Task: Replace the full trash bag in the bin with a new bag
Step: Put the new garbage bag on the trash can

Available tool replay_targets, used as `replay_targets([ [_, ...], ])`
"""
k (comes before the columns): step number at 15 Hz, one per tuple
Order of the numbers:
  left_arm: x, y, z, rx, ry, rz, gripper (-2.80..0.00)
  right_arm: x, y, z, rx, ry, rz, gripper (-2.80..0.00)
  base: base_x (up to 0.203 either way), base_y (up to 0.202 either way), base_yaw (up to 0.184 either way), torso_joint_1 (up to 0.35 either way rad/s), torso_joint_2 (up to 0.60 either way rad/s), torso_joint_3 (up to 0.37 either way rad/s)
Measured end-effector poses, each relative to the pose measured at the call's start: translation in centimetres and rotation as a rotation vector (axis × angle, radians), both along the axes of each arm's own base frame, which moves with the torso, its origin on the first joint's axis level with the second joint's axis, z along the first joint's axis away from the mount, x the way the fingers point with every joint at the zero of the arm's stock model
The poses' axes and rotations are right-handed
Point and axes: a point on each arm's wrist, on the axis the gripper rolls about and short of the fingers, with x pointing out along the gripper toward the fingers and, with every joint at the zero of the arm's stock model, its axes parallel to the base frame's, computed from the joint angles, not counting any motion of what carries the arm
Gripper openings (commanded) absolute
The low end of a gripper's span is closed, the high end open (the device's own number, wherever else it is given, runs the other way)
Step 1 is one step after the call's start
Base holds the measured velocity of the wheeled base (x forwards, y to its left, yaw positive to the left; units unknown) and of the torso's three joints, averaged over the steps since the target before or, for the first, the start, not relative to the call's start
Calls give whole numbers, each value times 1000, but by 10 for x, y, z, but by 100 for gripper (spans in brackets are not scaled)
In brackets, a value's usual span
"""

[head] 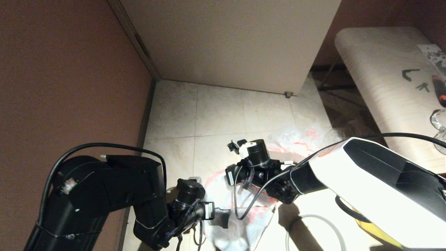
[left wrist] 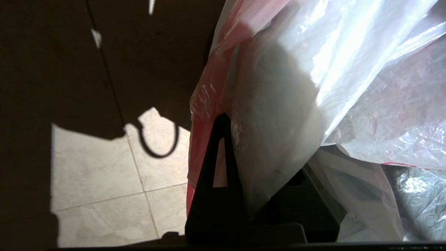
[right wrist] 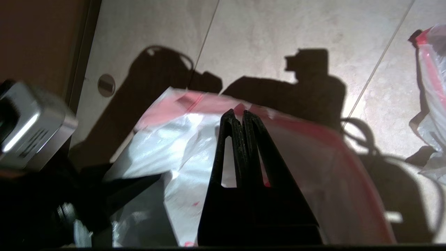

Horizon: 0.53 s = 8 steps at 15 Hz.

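The new bag (head: 230, 195) hung between my end effectors: left end effector (left wrist: 230, 146) pinched its red edge, right end effector (right wrist: 242, 116) fully closed above it; bare floor (head: 216, 111) lay ahead

Bare floor tiles (head: 219, 111) ahead lie open; wall (head: 69, 87) hems the left.

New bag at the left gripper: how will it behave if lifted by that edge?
Probably floppy: the new bag hangs in loose folds around the left gripper. Likely very light, since the film is thin and see-through, with nothing showing inside. It looks glossy, so a pinch on it could slip.
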Motion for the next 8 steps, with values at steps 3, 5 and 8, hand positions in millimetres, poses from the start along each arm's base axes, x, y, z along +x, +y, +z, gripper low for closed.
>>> replay_targets([
  [3, 0, 0, 0, 1, 1, 0, -280, -4, -7, 3, -56, -27, -66, -280, 0, 0, 0, 0, 0, 0],
  [5, 0, 0, -1, 0, 1, 0, -280, -4, -13, 2, -123, -69, -100, 0, 0, 0, 0, 0, 0, 0],
  [8, 0, 0, -1, 0, 2, -1, -280, 3, -19, 7, -139, -175, -97, 0, 0, 0, 0, 0, 0, 0],
])
